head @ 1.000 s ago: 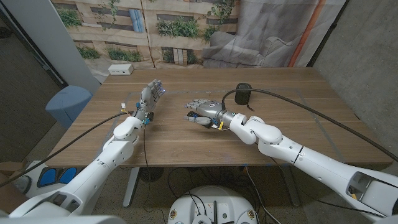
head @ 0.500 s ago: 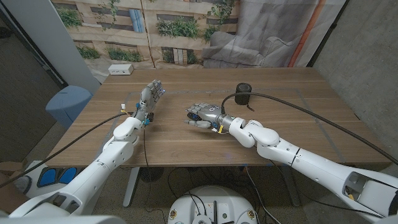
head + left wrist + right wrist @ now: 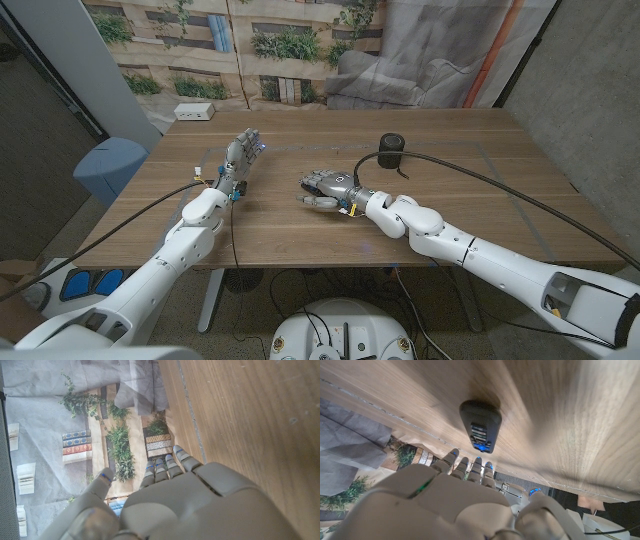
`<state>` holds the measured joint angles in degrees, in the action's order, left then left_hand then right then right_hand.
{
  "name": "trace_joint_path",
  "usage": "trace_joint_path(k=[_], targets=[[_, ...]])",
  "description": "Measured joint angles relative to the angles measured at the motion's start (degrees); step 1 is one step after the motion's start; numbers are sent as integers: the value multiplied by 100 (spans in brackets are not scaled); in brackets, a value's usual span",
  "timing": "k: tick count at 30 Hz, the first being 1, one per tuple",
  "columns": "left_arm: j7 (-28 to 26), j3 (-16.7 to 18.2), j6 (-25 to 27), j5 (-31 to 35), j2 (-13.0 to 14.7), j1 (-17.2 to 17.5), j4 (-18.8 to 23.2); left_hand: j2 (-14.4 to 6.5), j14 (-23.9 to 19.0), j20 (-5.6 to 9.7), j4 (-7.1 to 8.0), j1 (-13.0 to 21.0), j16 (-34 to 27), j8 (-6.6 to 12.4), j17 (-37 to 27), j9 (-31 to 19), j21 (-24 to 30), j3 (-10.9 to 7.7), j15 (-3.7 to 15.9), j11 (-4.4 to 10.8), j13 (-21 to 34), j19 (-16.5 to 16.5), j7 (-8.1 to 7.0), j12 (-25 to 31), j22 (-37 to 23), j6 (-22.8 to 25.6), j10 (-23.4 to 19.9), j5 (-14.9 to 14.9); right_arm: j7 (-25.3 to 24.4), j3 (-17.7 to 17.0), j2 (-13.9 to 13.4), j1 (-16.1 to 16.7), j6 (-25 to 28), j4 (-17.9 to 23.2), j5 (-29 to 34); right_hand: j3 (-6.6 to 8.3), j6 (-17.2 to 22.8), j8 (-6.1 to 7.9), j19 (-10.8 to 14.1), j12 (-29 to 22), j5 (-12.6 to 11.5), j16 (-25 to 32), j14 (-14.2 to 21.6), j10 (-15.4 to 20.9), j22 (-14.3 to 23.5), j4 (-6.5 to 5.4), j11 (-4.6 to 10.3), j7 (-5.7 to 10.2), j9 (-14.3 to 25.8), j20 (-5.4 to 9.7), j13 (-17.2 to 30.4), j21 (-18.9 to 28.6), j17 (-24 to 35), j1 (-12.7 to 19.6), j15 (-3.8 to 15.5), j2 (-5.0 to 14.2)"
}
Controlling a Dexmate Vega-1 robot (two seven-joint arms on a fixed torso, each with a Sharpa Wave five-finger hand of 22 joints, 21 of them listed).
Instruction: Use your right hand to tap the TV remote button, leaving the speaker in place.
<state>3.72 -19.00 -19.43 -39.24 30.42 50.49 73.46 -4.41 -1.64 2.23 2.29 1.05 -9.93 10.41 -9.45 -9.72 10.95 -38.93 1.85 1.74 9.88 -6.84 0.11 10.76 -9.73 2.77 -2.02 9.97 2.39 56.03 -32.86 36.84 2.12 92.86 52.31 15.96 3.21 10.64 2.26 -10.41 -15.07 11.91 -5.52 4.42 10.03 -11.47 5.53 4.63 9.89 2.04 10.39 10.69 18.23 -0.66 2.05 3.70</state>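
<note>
Right hand had come down a little toward the desk since the earlier head frames, forearm following; left hand had not moved. In the right wrist view the small black oval TV remote with rows of buttons and one blue key lay on the brown wood-grain desk just beyond the right hand's fingertips, which were extended side by side, holding nothing, apart from the remote as far as the frame showed. In the head view the remote was partly hidden under that hand, near desk centre.

To do the tap well, judged: lower one fingertip straight onto a key, press lightly, lift off without dragging the remote; keep the elbow and the cable away from the short black cylindrical speaker, which stood at about 1 o'clock from the hand, well apart.

Left hand stood upright at about 9 o'clock from the right hand, fingers spread and empty.

Desk surface looked smooth, so the remote could slip. A white flat box sat at the far left corner. Behind hung a printed backdrop of shelves and plants and grey sheeting; a pale blue rounded bin stood beside the desk.
</note>
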Motion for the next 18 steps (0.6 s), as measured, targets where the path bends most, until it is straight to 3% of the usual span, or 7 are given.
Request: trace_joint_path(k=[10, 18], targets=[[2, 0, 23, -22, 4, 19, 7, 0, 0, 0, 0, 0, 0, 0, 0, 0, 0, 0, 0, 0, 0, 0, 0, 0, 0, 0, 0, 0, -77, 43, -3, 3, 99, -27, -46, 0, 131, 0, 0, 0, -31, 0, 0, 0, 0, 0, -3, 131, 13, 0, 0, 39, 0, 0, 0, 0], [41, -2, 26, -42, -9, 25, 4, 0, 0, 0, 20, 0, 0, 0, 0, 0, 0, 20, 0, 0, 0, 0, -32, 0, 0, 32, 0, 0, -124, 41, -29, 24, 186, -6, -90, -44, 203, 0, 1, 0, -44, 43, 1, -66, -1, -4, -128, 203, 13, 0, 0, 39, -1, 0, 0, 0]])
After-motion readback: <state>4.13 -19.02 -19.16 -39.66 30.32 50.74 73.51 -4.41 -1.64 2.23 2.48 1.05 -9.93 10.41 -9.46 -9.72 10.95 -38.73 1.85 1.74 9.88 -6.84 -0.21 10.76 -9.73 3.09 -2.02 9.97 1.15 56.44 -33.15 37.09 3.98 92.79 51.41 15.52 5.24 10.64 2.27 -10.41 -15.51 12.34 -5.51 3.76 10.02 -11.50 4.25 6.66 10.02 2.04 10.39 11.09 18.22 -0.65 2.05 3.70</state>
